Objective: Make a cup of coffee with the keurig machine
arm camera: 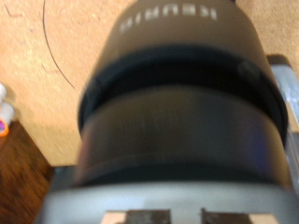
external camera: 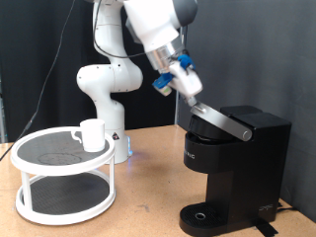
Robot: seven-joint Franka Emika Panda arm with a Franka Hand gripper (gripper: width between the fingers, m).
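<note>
The keurig machine (external camera: pixel 237 163) stands black and boxy on the wooden table at the exterior view's right, with a round drip tray (external camera: pixel 202 215) at its base. Its grey lid handle (external camera: pixel 222 120) slopes up towards the exterior view's left. My gripper (external camera: pixel 190 91) hangs at the raised end of that handle, touching it or just above it. The wrist view is filled by the blurred rounded top of the keurig machine (arm camera: pixel 177 103), lettering showing at its edge. The cup (external camera: pixel 92 134), small and white, stands on the upper shelf of a round rack at the exterior view's left.
The white two-tier round rack (external camera: pixel 39 197) takes up the table's left part in the exterior view. The arm's white base (external camera: pixel 107 94) stands behind it. A small white, colourful thing (arm camera: pixel 4 112) lies on the table at the wrist view's edge. Black curtain behind.
</note>
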